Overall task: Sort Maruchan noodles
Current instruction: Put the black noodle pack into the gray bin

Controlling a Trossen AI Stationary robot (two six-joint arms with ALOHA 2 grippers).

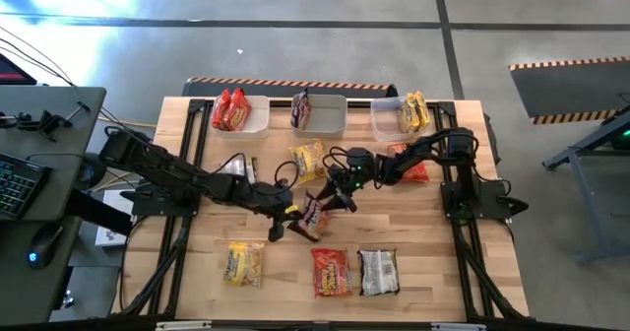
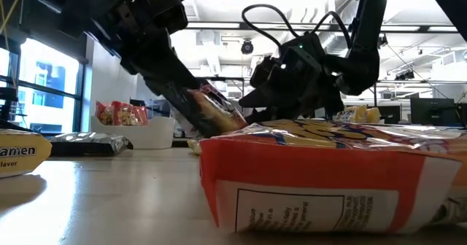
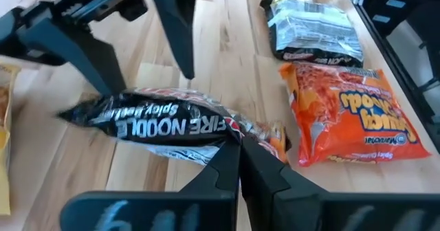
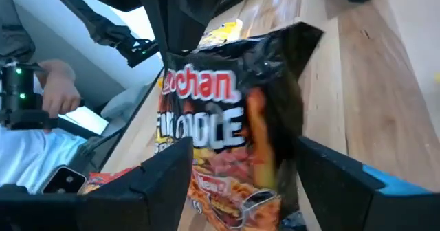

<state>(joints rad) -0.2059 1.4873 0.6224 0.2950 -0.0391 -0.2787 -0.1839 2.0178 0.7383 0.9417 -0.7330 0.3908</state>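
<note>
Centrally, crinkly glossy black packet (image 1: 313, 214)

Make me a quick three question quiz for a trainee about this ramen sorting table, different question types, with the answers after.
1. True or false: the left gripper is shut on the black noodle packet.
2. How many bins stand along the table's far edge? A) two B) three C) four
3. Fill in: the right gripper stands ____ around the same black packet.

Key: 1 true. 2 B, with the red packets in one end bin and the yellow packets in the other. 3 open.
</note>
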